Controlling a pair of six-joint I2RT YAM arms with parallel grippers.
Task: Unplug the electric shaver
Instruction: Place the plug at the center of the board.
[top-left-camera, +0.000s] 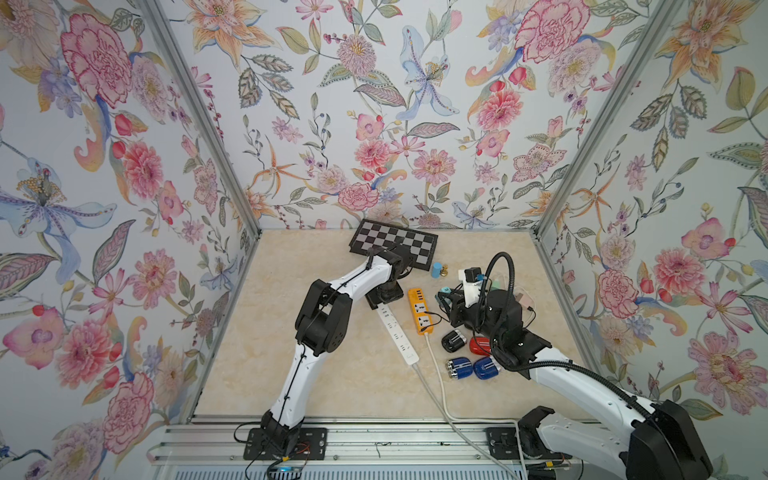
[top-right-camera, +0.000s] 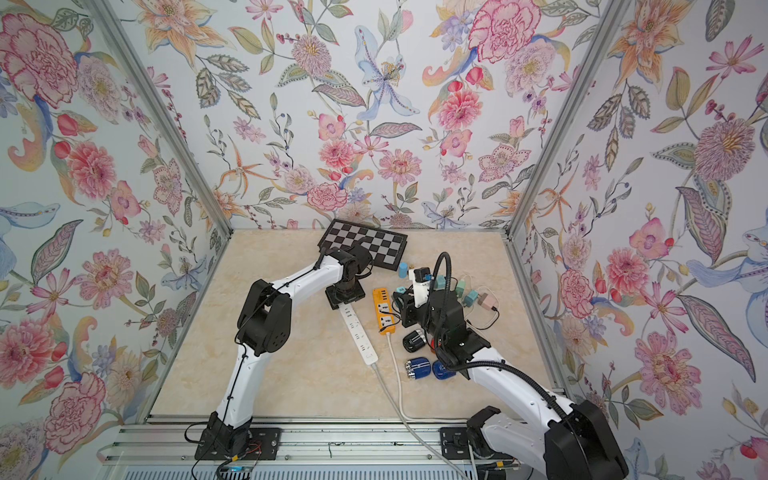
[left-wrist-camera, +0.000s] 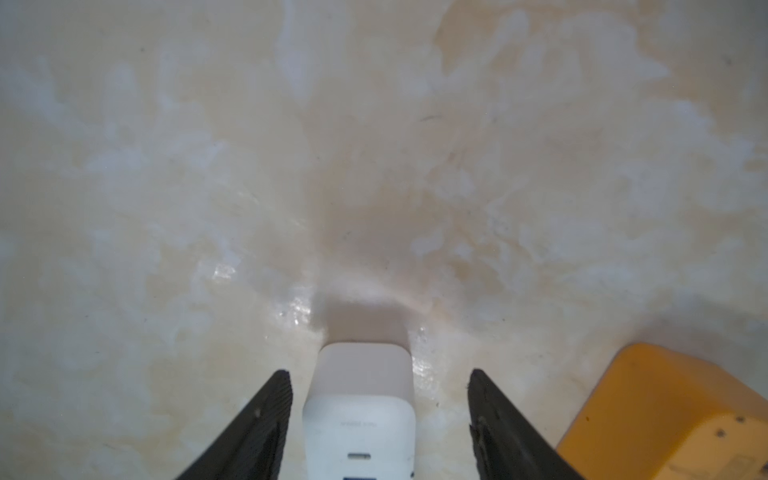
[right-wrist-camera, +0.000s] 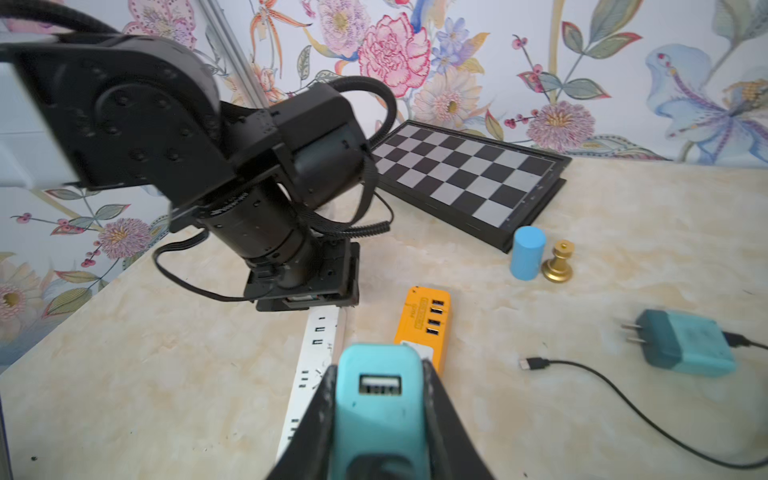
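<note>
A marble-patterned table (top-left-camera: 291, 353) inside a flower-papered booth carries two robot arms and a scatter of chargers. A chessboard (top-left-camera: 399, 241) sits at twelve o'clock. The white power strip (top-left-camera: 397, 334) runs from eleven to five o'clock through the centre in both top views, with an orange power strip (top-left-camera: 420, 309) just beside it at three o'clock. The left gripper (left-wrist-camera: 379, 374) hangs over the white strip's eleven o'clock end. Its jaws are spread wide to either side of the casing with a gap on both sides, holding nothing. Four shavers lie between four and five o'clock of the orange strip: a black shaver (top-left-camera: 453, 340), a red shaver (top-left-camera: 480, 345) and a blue pair (top-left-camera: 471, 368). Which one the task means cannot be told, and no lead is seen entering any of them. The right gripper (right-wrist-camera: 379, 368), at three o'clock of the orange strip, is clamped on a teal adapter (right-wrist-camera: 378, 415) held clear of both strips, its USB port empty. A loose USB plug (right-wrist-camera: 534, 363) on a black lead lies on the table nearby. The unplugging looks all but done, and the risks appear to lie in the retreat. If the left arm lifts off-line, a finger could catch the white strip and shove it into the orange one. If the right arm sets its load down blind, it could land on the shavers or snag the lead.
</note>
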